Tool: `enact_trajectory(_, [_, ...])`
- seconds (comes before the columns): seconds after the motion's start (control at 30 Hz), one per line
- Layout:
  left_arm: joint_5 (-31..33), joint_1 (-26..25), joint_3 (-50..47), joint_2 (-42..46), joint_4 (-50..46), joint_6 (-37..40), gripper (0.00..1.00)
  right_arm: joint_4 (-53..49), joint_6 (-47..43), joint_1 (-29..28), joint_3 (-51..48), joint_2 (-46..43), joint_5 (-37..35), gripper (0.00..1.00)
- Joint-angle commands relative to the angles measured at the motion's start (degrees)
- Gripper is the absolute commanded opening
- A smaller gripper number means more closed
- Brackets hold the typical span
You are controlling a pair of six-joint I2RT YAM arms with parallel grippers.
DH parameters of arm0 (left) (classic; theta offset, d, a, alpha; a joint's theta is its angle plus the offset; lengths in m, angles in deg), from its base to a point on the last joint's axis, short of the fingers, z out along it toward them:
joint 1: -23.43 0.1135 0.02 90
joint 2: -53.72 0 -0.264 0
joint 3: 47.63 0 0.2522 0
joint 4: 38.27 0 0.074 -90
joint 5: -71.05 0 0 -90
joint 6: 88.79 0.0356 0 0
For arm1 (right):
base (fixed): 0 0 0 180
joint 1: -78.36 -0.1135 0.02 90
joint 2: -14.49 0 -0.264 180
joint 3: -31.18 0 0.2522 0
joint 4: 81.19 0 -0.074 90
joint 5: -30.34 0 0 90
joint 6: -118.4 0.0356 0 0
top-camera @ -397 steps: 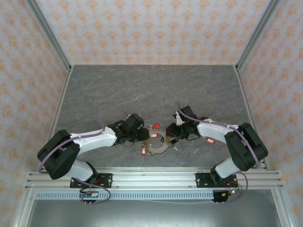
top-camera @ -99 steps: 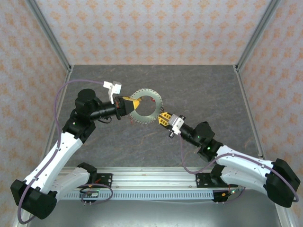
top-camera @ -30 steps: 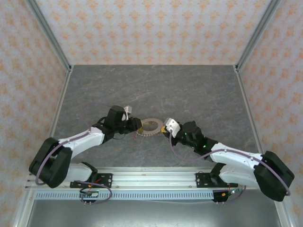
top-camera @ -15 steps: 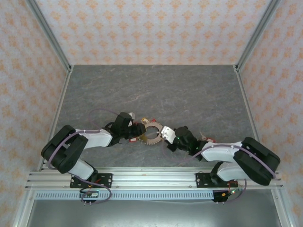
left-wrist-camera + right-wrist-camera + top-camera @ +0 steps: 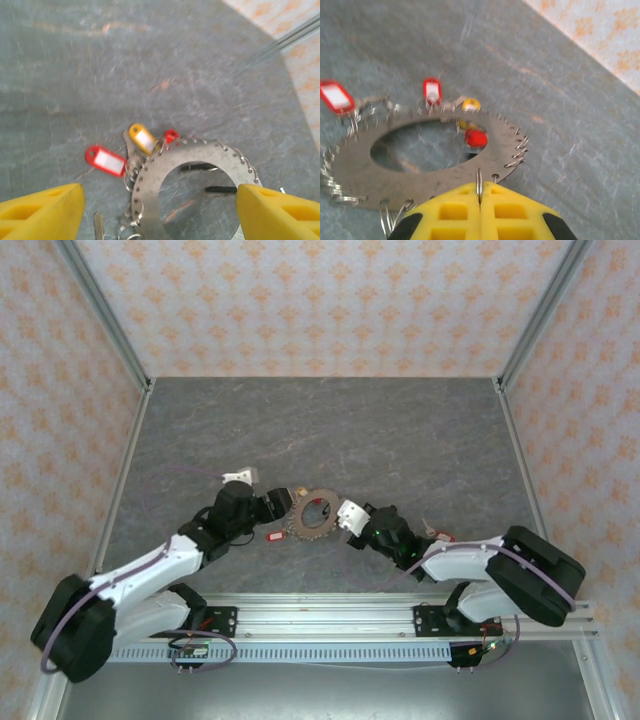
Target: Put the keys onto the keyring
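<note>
**Operator:** Where is the keyring [image 5: 300, 526] sitting?

**Spotter:** It is sitting in the lower middle of the overhead view, over the grey marbled tabletop [image 5: 330, 430], right between your two arms. Your right gripper [image 5: 347, 516] is touching its right edge. Your left gripper [image 5: 280, 502] is hovering just beside its left edge.

**Operator:** How are my jaws standing?

**Spotter:** In the left wrist view your yellow fingers [image 5: 42, 212] are standing spread wide, one in each lower corner. The keyring is showing between them and nothing is being gripped. In the right wrist view your fingers are pressing together at the bottom edge. They appear to be pinching a thin wire loop by the keyring's near rim, though the picture is blurring there.

**Operator:** And the keys [image 5: 430, 530]?

**Spotter:** One is lying well right of the keyring, beside your right forearm. In the left wrist view, a red-tagged key [image 5: 106, 160], a yellow tag [image 5: 142, 138] and a small red tag [image 5: 171, 135] are crowding against the keyring's upper left rim.
</note>
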Motion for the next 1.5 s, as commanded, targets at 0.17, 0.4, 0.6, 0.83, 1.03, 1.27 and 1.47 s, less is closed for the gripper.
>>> enact_trajectory(0.17, [-7.53,-0.23,2.14,7.23,1.98,22.86,0.77,-4.04,11.54,11.90,5.51,-9.41,32.50,0.00])
enact_trajectory(0.4, [-22.86,-0.19,8.98,3.26,-0.89,32.77,0.48,-8.03,15.81,15.32,12.30,-7.66,49.29,0.00])
enact_trajectory(0.6, [-32.13,-0.21,12.43,-2.19,-0.93,34.39,0.30,-6.75,21.26,15.72,14.43,-1.98,47.78,0.00])
enact_trajectory(0.83, [-28.58,-0.16,11.81,-7.15,-1.70,31.40,0.28,-8.66,21.53,16.07,12.04,2.12,39.74,0.00])
enact_trajectory(1.03, [-27.23,-0.18,6.50,-13.98,9.83,22.56,0.15,-7.74,20.32,14.58,7.12,4.89,41.35,0.00])
enact_trajectory(1.27, [-28.40,-0.38,3.70,-26.16,16.28,14.34,0.05,-7.07,17.42,10.46,5.93,12.11,43.77,0.00])
enact_trajectory(1.47, [-25.48,-0.38,2.82,-32.10,15.56,12.16,0.00,-6.36,11.36,8.88,6.02,16.68,47.94,0.00])
